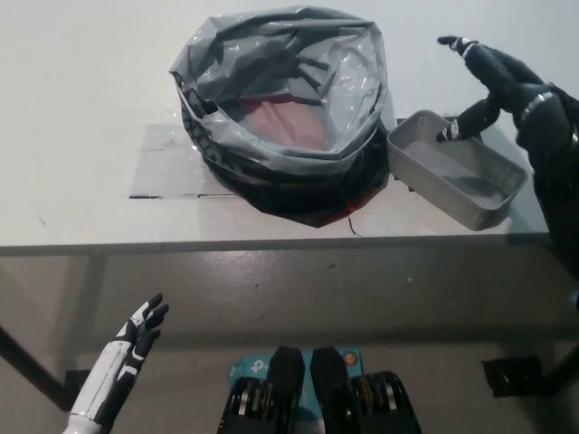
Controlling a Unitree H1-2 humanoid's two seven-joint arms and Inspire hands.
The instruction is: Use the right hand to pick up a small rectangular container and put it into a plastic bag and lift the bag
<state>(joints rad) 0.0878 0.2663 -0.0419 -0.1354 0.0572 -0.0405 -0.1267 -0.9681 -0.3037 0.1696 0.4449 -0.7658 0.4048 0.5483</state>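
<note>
A translucent grey plastic bag point(280, 99) with a reddish inside sits on the white worktop point(81, 108), beside a grey perforated container point(466, 185), under the black right hand point(502, 81).

A: That bag point(280, 68) by the desk's point(81, 99) front edge is thin grey plastic film, crinkled and glossy, catching highlights along its folds.

B: And the container point(457, 172) near the front right corner looks like matt grey plastic with finely perforated walls.

A: The desk top itself is smooth, pale and matt.

B: The right hand point(511, 77) is black with a slight sheen; the left hand point(136, 339) is glossy white and black.
</note>
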